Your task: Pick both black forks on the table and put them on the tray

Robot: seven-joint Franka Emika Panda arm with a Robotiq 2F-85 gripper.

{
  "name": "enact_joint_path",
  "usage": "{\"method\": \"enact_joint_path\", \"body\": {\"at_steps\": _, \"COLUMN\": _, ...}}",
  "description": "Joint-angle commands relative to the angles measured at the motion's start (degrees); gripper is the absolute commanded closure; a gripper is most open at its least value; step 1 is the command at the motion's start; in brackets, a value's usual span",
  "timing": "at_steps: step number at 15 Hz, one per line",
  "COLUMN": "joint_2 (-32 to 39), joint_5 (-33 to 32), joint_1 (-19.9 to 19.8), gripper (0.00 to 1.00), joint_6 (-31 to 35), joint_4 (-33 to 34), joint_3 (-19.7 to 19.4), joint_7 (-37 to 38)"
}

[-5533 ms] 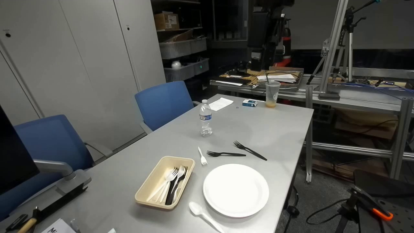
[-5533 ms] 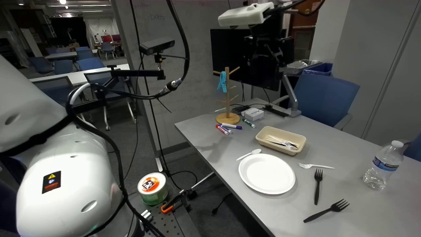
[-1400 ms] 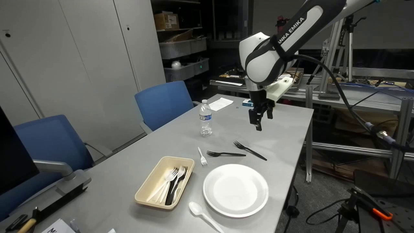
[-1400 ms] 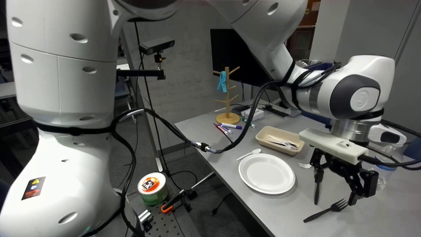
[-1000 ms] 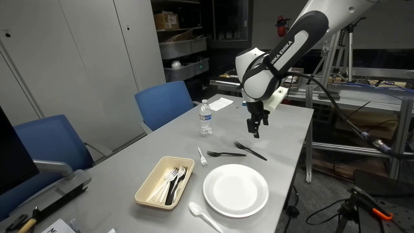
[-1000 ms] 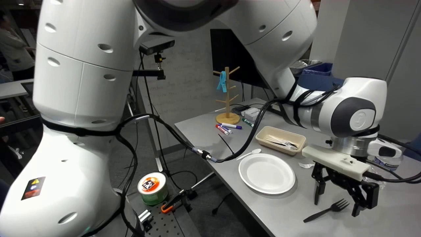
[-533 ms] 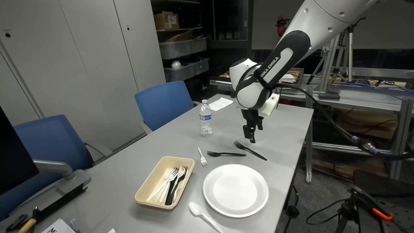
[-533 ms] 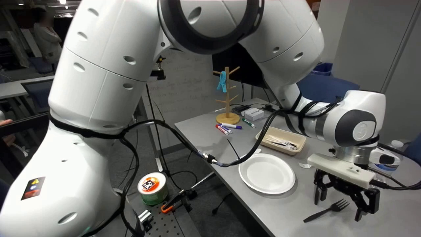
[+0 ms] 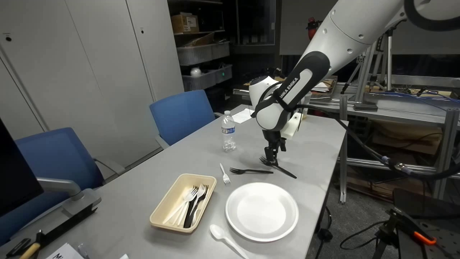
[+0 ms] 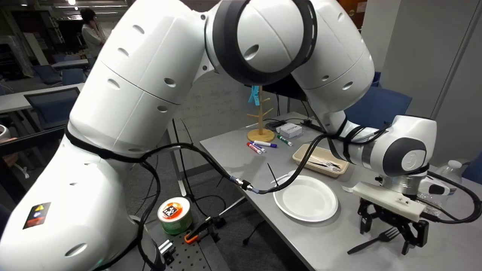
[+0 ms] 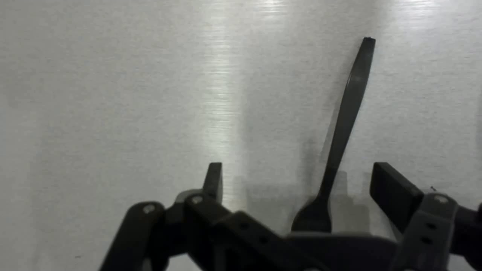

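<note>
Plainly my fingers (image 11: 214, 178) stand parted; in the wrist view a black fork (image 11: 345, 128) slants lengthwise between them, nearer one fingertip (image 11: 393, 194).

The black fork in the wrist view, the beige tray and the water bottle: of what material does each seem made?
Black fork: probably plastic, smooth, slight sheen; a faint highlight shows near one end.
Beige tray: looks matte, evenly coloured, corners rounded; moulded fibre or plastic, I cannot tell which.
Water bottle: most likely clear plastic, glossy; its rippled wall is transparent.
</note>
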Motion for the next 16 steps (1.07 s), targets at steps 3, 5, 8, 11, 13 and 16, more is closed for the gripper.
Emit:
{"method": "enact_joint_path", "body": {"at_steps": 3, "joint_2": 5.26, "joint_5": 1.56, "joint_1": -1.35, "gripper": 0.06, "joint_6": -1.99, "joint_4": 5.99, "joint_3": 1.63, "joint_7": -1.97}}
{"method": "enact_joint_path", "body": {"at_steps": 5, "joint_2": 5.96, "joint_5": 1.69, "joint_1": -1.50, "gripper": 0.30, "joint_6": -2.16, "joint_4": 6.87, "joint_3": 1.58, "joint_7": -1.93}}
{"method": "enact_joint_path", "body": {"at_steps": 8, "joint_2": 6.04, "joint_5": 1.99, "joint_1": -1.84, "gripper": 0.46, "joint_6": -2.12, "joint_4": 7.59, "joint_3": 1.58, "joint_7": -1.98}}
{"method": "enact_joint_path", "body": {"at_steps": 11, "joint_2": 5.90, "joint_5": 2.24, "joint_1": -2.08, "gripper": 0.69, "joint_6": -2.23, "joint_4": 8.09, "joint_3": 1.44, "joint_7": -1.86}}
{"method": "enact_joint_path", "body": {"at_steps": 13, "joint_2": 5.80, "joint_5": 2.35, "joint_1": -2.36, "gripper": 0.84, "joint_6": -2.37, "joint_4": 8.30, "joint_3": 1.41, "joint_7": -1.89}}
{"method": "enact_joint_path", "body": {"at_steps": 16, "joint_2": 5.53, "joint_5": 2.60, "joint_1": -2.57, "gripper": 1.00, "joint_6": -2.35, "joint_4": 8.21, "joint_3": 1.54, "joint_7": -1.83}}
